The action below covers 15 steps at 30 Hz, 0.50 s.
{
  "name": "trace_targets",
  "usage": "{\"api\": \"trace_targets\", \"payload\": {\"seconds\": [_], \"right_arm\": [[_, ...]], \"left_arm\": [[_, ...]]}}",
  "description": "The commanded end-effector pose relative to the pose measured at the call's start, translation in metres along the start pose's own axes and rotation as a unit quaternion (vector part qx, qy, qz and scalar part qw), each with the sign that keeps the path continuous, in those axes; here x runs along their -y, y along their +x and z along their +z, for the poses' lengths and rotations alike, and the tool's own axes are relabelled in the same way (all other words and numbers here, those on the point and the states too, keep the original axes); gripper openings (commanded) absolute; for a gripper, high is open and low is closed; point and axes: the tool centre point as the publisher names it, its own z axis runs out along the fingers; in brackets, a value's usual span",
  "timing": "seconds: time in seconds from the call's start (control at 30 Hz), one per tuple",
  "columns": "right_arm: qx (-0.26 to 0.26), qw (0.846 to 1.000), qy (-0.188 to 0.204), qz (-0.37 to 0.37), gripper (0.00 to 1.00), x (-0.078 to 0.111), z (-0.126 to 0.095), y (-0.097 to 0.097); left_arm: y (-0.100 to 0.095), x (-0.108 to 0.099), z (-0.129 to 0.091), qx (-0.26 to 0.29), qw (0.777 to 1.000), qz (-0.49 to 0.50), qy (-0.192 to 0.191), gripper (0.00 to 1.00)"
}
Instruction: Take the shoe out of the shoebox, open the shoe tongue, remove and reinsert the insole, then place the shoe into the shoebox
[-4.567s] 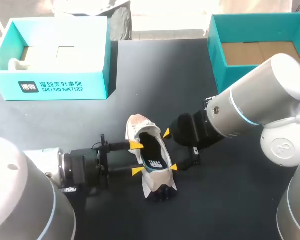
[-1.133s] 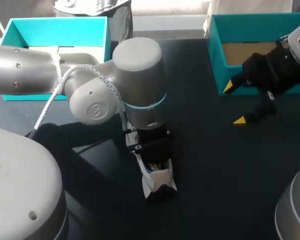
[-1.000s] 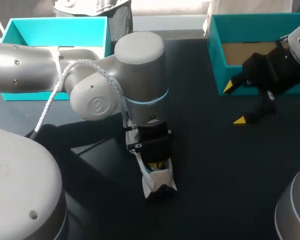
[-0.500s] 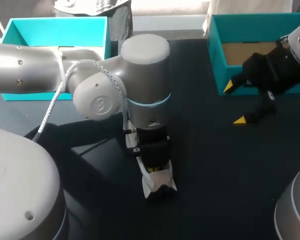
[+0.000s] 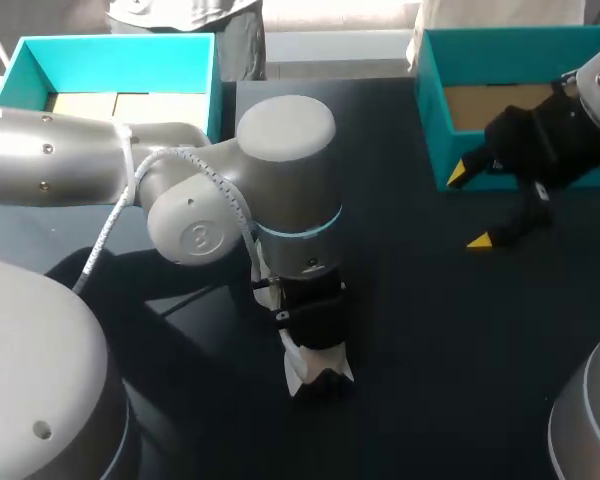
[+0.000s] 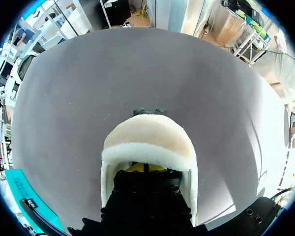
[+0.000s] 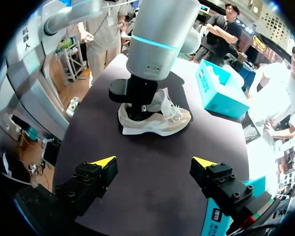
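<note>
Shoe (image 5: 318, 372) lies on the bench (image 5: 430, 330), out of both boxes, heel end nearest me.

Change: a few seconds back both arms flanked the shoe with the dark insole showing in its opening. Now my left arm stands upright over it, with the left fingers (image 6: 135, 167) down inside just behind the fleecy heel collar (image 6: 147, 153). Over the last second the wrist sinks a little lower and nearer the heel. Yellow tips no longer show from above. They are together.

Right fingers (image 7: 104, 162) have pulled away and hang wide apart, holding nothing, beside the front wall of the teal shoebox (image 5: 435, 120).

Reading: insole likely being seated at the heel. Boxing the shoe is not yet begun.
</note>
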Motion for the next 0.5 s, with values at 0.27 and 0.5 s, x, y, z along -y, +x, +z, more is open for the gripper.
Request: {"api": "trace_targets", "payload": {"seconds": [0.27, 0.5], "right_arm": [[-0.001, 1.000, 0.001, 0.000, 1.00, 0.000, 0.001, -0.001], [-0.001, 1.000, 0.001, 0.000, 1.00, 0.000, 0.001, -0.001]], "left_arm": [[0.005, 0.004, 0.015, -0.001, 1.000, 0.012, 0.008, 0.00], [0.007, 0.002, 0.021, -0.006, 1.000, 0.014, -0.006, 0.00]]}}
